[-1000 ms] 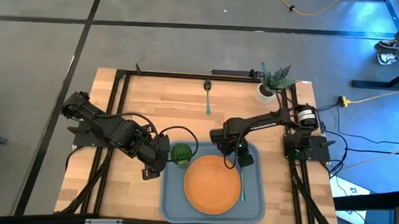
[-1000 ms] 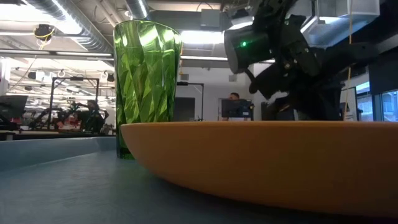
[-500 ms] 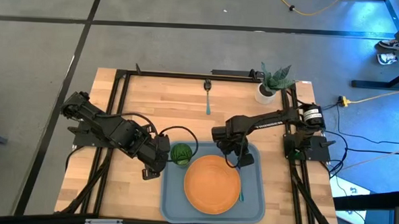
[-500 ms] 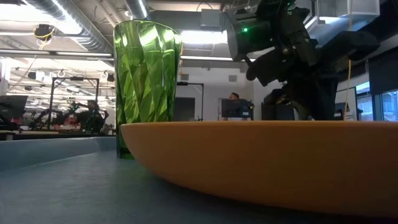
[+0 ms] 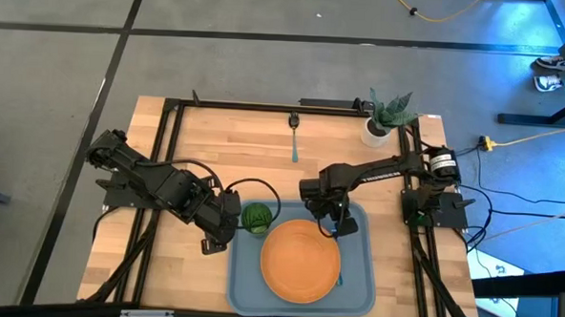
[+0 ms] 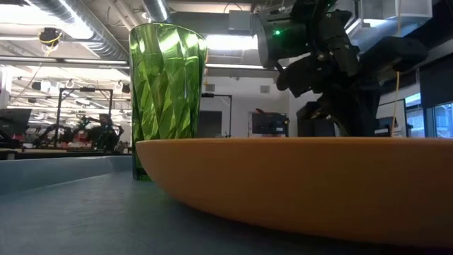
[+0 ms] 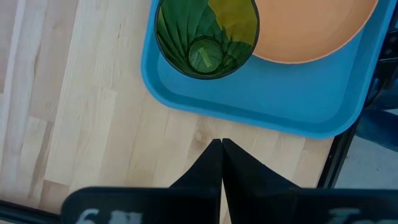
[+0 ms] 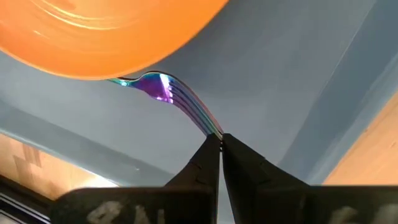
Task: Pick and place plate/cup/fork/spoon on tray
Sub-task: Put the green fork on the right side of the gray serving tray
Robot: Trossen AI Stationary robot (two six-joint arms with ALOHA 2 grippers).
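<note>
The grey-blue tray (image 5: 363, 286) lies at the table's near edge. The orange plate (image 5: 300, 261) and the green cup (image 5: 255, 218) stand on it, the cup in the tray's far left corner. Beside the plate's right rim lies the fork (image 8: 158, 87), purple head and teal handle, with my right gripper (image 5: 334, 225) shut on it. The spoon (image 5: 294, 138) lies flat on the wood near the far edge. My left gripper (image 7: 222, 144) hangs shut above bare wood just left of the tray, touching nothing. My right gripper pinches the free ends of the fork's tines (image 8: 210, 126) between its two fingertips. The fingers come from above, pointing steeply down, roughly in line with the fork. The purple head arches away from the fingers over the tray floor, and the teal handle (image 8: 122, 81) disappears under the plate's rim.
A potted plant (image 5: 388, 115) in a white pot stands at the far right corner. Black frame rails (image 5: 174, 135) run along the table's sides and far edge. Open wood lies between the spoon and the tray. People and desks show in the room beyond in the low view.
My right gripper has tipped slightly and edged toward the table's left, staying shut on the fork. The fork's teal handle, earlier plain along the plate's right side, has swung in toward the plate and is now mostly hidden by its rim.
</note>
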